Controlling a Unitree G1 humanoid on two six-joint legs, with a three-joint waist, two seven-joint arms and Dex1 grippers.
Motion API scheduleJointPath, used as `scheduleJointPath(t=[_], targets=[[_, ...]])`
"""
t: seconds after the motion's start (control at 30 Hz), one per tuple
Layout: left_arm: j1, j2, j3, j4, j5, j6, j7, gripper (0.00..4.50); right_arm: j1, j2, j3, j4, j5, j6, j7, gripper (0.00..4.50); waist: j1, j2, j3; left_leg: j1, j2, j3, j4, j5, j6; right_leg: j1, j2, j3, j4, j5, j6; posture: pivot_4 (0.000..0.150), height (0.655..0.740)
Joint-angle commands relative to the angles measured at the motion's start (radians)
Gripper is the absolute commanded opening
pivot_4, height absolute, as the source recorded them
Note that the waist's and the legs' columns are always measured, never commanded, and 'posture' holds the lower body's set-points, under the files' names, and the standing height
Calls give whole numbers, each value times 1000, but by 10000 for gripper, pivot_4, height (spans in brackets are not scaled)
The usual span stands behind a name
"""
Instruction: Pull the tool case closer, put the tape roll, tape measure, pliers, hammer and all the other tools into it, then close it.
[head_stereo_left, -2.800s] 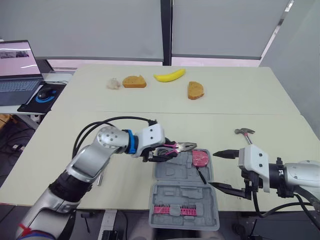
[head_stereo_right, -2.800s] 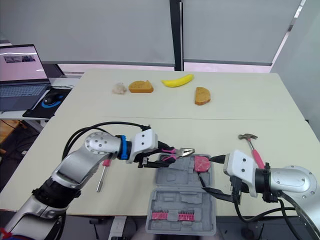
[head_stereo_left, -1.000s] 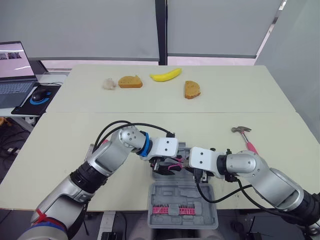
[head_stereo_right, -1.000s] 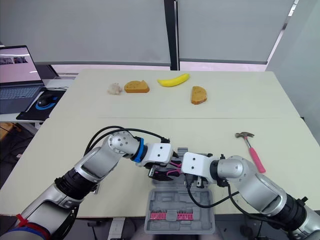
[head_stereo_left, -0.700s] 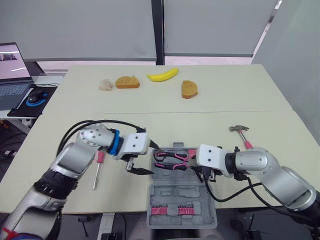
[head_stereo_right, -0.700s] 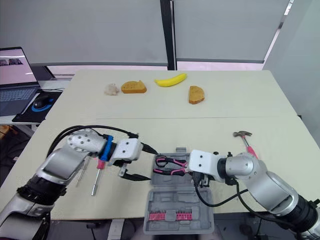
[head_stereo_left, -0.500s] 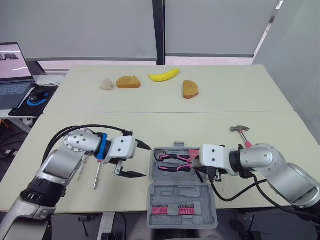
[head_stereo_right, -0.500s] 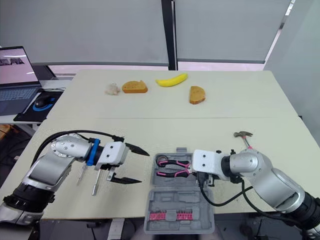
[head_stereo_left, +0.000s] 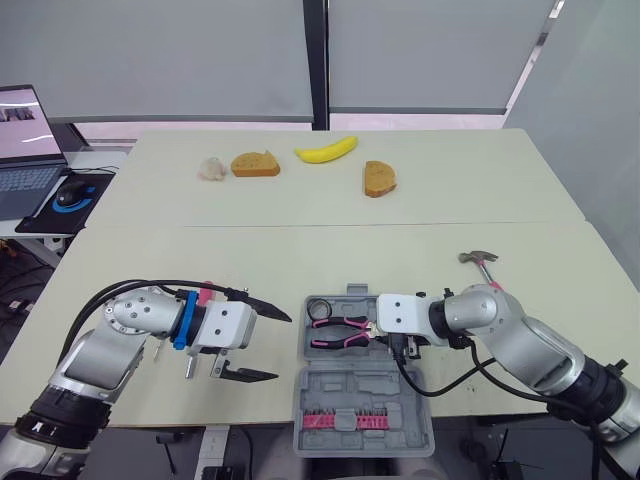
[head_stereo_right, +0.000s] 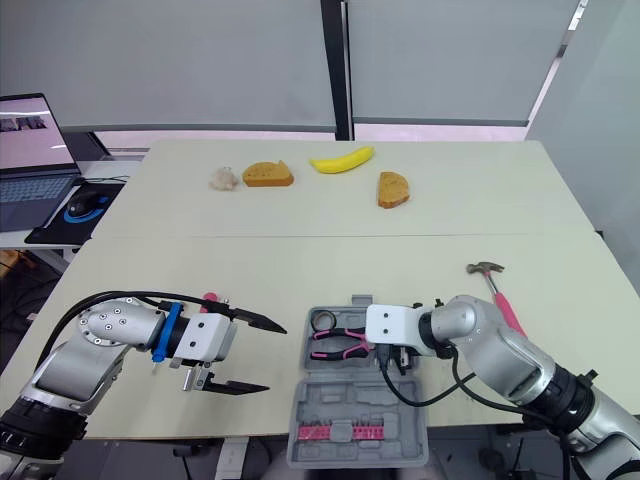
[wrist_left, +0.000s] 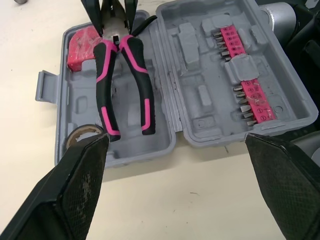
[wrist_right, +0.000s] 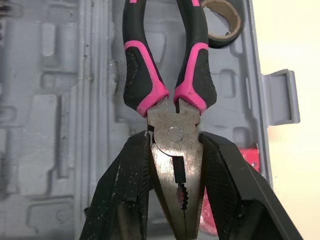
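Tool case (head_stereo_left: 362, 388): open flat, trays up.
Left gripper (head_stereo_left: 283, 347): spread wide, empty.
Right gripper (wrist_right: 173, 145): clamped on head of pliers (head_stereo_left: 338, 328).
Pliers: in case's far half.
Hammer (head_stereo_left: 483, 268): apart, right of case.
Tape roll (wrist_left: 80, 136): in case, by pliers' handles.
Pink block (wrist_left: 80, 42): perhaps tape measure, at pliers' nose.

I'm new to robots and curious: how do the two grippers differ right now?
The left gripper is open and empty; the right gripper is shut on the pliers at their metal head. The left gripper hovers over the table beside the tool case; the right gripper is over the case. Both have two black fingers.
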Motion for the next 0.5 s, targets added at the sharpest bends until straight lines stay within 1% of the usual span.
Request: scheduleJointPath(t=[0.03,0.27,0.5], targets=[[3,12,28,-20,-10,-7,12,45000,-17,24,13,29,-28,-43,15,12599,0,0,0,0,0,0,0,0,0,0,0,0,0,0,0,1500,7400],[2,12,27,-16,-5,-2,28,45000,-15,60,19,69,-52,-64,30,12599,0,0,0,0,0,0,0,0,0,0,0,0,0,0,0,1500,7400],[10,11,23,-18,7,-11,40,45000,-6,96,22,76,-67,-46,39,12599,0,0,0,0,0,0,0,0,0,-1,0,0,1,0,0,1500,7400]])
